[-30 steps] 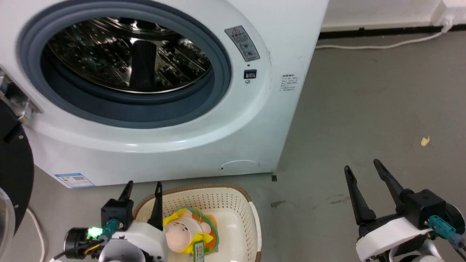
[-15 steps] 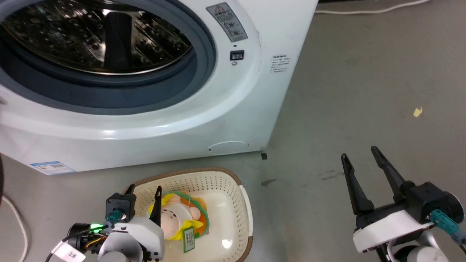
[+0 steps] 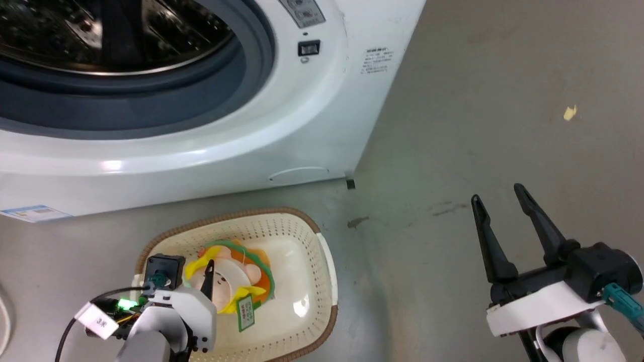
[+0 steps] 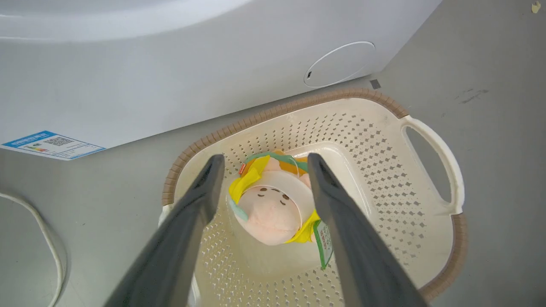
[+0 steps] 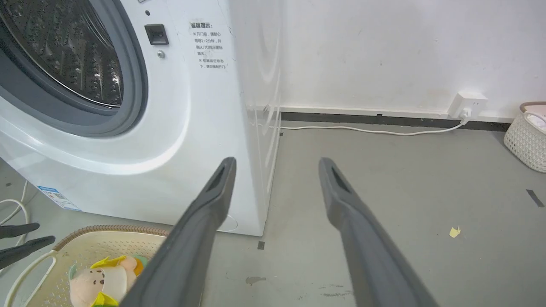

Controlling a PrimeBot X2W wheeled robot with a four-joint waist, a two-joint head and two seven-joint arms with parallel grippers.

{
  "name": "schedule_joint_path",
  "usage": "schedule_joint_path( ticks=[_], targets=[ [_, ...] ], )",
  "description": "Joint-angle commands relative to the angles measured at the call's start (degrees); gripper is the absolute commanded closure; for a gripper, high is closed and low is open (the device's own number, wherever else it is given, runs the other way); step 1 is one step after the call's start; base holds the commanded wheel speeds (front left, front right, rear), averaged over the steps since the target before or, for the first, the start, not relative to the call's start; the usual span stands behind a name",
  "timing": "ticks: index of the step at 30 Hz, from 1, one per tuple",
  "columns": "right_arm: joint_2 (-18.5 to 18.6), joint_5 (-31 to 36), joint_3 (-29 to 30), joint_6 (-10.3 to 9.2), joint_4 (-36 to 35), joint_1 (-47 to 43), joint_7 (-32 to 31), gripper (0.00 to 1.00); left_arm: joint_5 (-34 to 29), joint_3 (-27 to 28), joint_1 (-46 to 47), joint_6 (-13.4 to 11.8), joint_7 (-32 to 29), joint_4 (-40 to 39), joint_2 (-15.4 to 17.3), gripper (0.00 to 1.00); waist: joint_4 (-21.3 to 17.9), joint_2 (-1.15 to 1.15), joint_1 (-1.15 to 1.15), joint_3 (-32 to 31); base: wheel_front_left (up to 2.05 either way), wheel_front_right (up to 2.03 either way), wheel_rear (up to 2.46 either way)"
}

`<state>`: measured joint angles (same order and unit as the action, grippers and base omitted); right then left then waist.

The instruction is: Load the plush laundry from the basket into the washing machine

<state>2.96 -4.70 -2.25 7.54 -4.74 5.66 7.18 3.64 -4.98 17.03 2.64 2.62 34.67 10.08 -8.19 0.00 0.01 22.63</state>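
Plush laundry on the bottom of the basket, face up, green tag trailing to one side. Along the left gripper in the left wrist view, framed between the two fingers, one at each side of the round head; whether touching the toy, not clear. In the head view, part of that head hidden behind one finger, and the basket on the floor just in front of the washing machine, steel drum showing. In the right wrist view, past the machine's side: a wall socket and a white woven basket at the edge. Left fingers spread wide, gripping nothing. Right gripper well apart over the floor, fingers equally wide, empty.
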Motion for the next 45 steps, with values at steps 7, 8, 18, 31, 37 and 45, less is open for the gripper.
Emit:
schedule_joint_path(
  ticks=[7,8,18,31,37,45],
  targets=[
    [-0.05,-1.39,-0.57,-0.03,-1.37,2.19,1.23,0.00,0.36,-1.74,4.40,0.86,-2.24,5.60,1.58,0.00,-1.60,0.00,-0.01,3.93,0.00,0.00,0.00],
    [-0.05,-1.47,-0.70,-0.03,-1.46,2.31,1.35,0.00,0.37,-2.02,4.91,0.96,-2.61,6.24,1.70,0.00,-1.75,0.00,-0.01,4.41,0.00,0.00,0.00],
    [-0.05,-3.69,-0.13,-0.03,-2.50,4.11,2.54,0.00,0.56,-4.32,10.35,1.30,-6.09,12.42,3.50,0.00,-3.81,0.00,-0.01,9.64,0.00,0.00,0.00],
    [-0.06,-7.42,0.38,-0.04,-3.89,6.18,4.09,0.00,0.74,-7.49,16.41,1.50,-8.88,20.22,6.57,0.00,-6.83,0.00,-0.01,16.73,0.00,0.00,0.00],
    [-0.07,-8.53,-0.23,-0.04,-4.54,7.19,4.80,0.00,1.10,-8.62,19.04,0.64,-8.91,23.68,7.99,0.00,-8.06,0.00,-0.01,20.07,0.00,0.00,0.00],
    [-0.07,-9.55,-1.05,-0.05,-5.07,8.42,5.75,0.00,2.21,-9.90,21.87,0.09,-9.80,28.46,8.90,0.00,-9.24,0.00,-0.01,23.91,0.00,0.00,0.00]
  ],
)
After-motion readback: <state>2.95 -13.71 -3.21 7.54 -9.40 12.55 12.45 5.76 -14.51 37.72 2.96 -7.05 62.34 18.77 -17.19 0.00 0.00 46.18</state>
